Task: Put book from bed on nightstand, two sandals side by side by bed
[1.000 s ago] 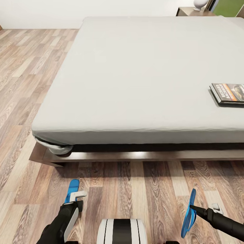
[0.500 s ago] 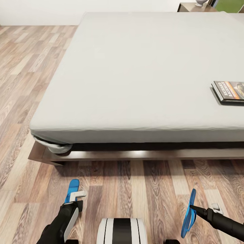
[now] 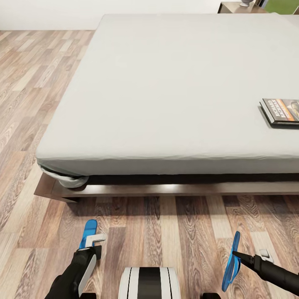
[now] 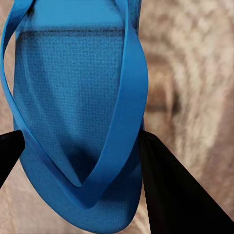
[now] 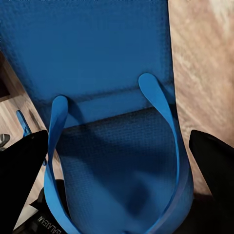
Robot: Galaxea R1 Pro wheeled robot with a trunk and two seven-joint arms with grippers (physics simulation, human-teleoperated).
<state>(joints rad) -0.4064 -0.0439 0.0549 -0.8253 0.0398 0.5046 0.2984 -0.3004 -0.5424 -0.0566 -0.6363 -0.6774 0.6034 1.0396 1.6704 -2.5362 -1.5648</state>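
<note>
Left gripper [image 3: 92,242] at 7 o'clock pinches a flat, textured blue sandal [image 3: 89,232]. Right gripper [image 3: 235,254] at 5 o'clock pinches the other sandal [image 3: 231,262] on edge. Both are low over plank floor [image 3: 174,232] before the smooth bed [image 3: 174,91].

Both my arms held low and forward, left gripper [image 3: 92,239] and right gripper [image 3: 235,254] each with jaws closed on a blue sandal.

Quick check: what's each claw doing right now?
Left claw: shut on a blue sandal.
Right claw: shut on the other sandal.
</note>
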